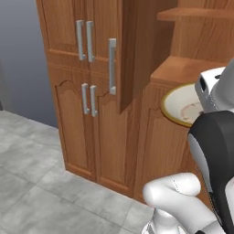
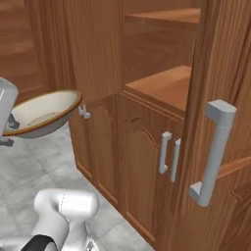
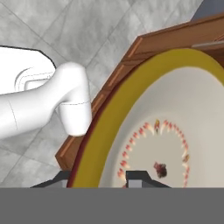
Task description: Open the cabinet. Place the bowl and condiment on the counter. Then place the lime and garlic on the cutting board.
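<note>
— What shows from the left?
— The cabinet (image 1: 137, 50) has a door open. The bowl (image 1: 183, 106) is up in the air, beside the wooden ledge.
— From the right?
— The bowl (image 2: 41, 113) hangs above the floor (image 2: 44, 162).
— And the hand view?
— The gripper (image 3: 101, 180) pinches the bowl's (image 3: 175, 122) rim.

One bowl (image 2: 41, 112), one cabinet (image 1: 73, 91) (two upper doors open), and five grey handles (image 1: 112, 66).
</note>
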### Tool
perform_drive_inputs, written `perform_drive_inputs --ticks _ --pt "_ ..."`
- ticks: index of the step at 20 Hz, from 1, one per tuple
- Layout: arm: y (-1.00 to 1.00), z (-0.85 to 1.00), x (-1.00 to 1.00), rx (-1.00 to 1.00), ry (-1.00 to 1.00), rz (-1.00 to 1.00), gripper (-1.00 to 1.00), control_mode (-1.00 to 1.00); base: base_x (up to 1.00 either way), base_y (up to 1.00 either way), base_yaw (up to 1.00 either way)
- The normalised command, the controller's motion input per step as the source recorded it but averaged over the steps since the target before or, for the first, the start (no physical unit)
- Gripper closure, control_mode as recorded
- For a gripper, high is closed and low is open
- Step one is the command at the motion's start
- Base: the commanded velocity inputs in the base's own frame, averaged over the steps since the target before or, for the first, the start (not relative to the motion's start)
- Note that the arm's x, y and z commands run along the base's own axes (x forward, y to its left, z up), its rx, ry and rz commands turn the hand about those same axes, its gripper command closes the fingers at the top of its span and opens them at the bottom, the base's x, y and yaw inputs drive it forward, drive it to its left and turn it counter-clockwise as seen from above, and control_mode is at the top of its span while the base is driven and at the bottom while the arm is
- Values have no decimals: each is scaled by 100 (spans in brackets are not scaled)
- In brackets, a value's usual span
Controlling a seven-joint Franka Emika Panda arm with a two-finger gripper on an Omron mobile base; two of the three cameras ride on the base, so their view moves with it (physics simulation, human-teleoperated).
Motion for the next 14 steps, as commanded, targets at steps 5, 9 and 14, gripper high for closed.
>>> perform_drive_inputs --ticks 5,9,14 --pt "0 0 0 0 0 0 100 100 -53 -54 42" --pt "0 0 0 0 0 0 100 100 -24 -36 55" --pt "0 0 0 0 0 0 100 100 -31 -33 54"
